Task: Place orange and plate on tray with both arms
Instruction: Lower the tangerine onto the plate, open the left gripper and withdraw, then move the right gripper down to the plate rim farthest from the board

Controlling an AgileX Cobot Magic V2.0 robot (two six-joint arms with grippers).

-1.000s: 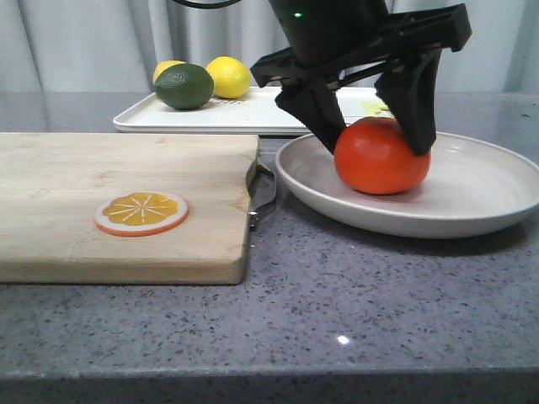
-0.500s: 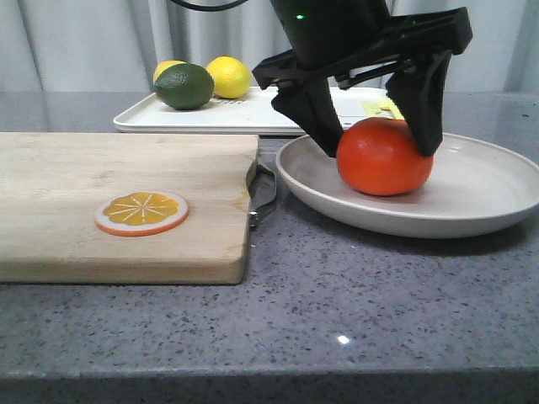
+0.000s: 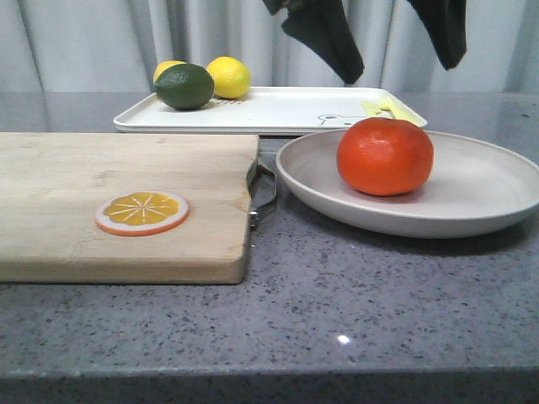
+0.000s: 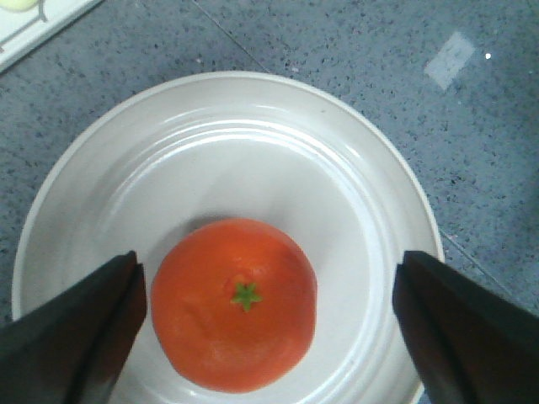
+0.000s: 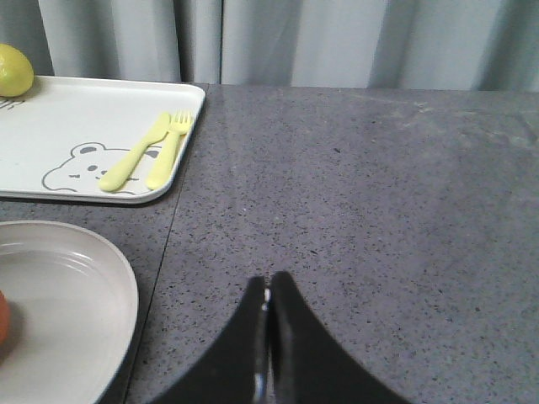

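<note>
The orange (image 3: 385, 156) sits on the left part of the round off-white plate (image 3: 488, 181), which rests on the grey counter in front of the white tray (image 3: 278, 109). My left gripper (image 3: 402, 72) hangs open above the orange, apart from it. In the left wrist view the orange (image 4: 236, 303) lies on the plate (image 4: 253, 143) between the wide-open fingers of that gripper (image 4: 268, 261). My right gripper (image 5: 269, 282) is shut and empty over bare counter beside the plate's rim (image 5: 59, 286). It does not show in the front view.
A wooden cutting board (image 3: 109, 194) with an orange slice (image 3: 141, 212) fills the left. A lime (image 3: 184, 87) and two lemons (image 3: 229, 76) sit on the tray's far left end. The tray's near corner (image 5: 84, 118) carries a yellow fork and knife (image 5: 152, 151).
My left gripper opened, let go of the orange and rose well above it. The orange stays on the plate.
</note>
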